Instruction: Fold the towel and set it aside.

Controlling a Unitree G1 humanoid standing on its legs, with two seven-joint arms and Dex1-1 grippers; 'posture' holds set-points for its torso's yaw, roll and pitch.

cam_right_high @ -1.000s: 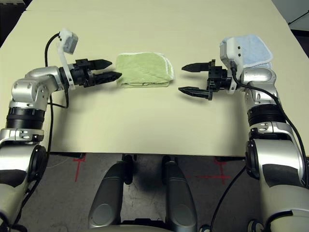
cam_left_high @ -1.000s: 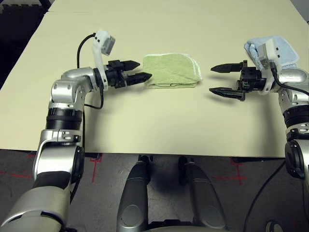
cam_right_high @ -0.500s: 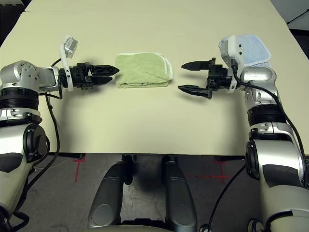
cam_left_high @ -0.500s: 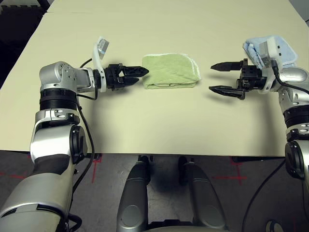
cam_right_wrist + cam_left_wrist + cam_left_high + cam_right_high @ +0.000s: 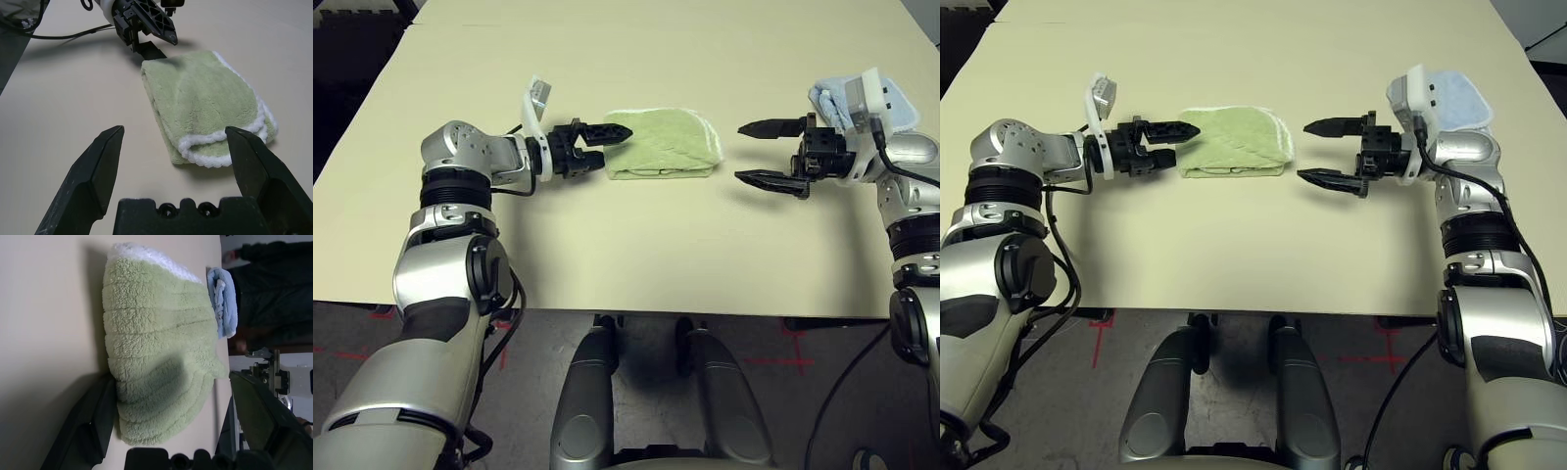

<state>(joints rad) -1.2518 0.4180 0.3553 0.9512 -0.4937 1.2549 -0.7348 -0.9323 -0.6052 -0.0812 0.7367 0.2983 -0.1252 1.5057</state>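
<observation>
Since a second ago our left claw [image 5: 605,143] has rolled about its own line and slid in toward the green towel [image 5: 664,143], while our right claw [image 5: 768,152] has kept its place. We take things from large to small. First the table [image 5: 626,245], broad and cream. Then the towel, already folded into a thick pad, lying between our two claws. Our left claw stands wide open with one finger over the towel's near end and the other at the table beside it, holding nothing yet. Our right claw, also spread wide and empty, waits just off the towel's white-edged end, apart from it. Behind its wrist lies a smaller blue towel [image 5: 893,101]. To grip well, we judge we should take every layer between the fingers before closing, so the fold stays together when carried aside.
</observation>
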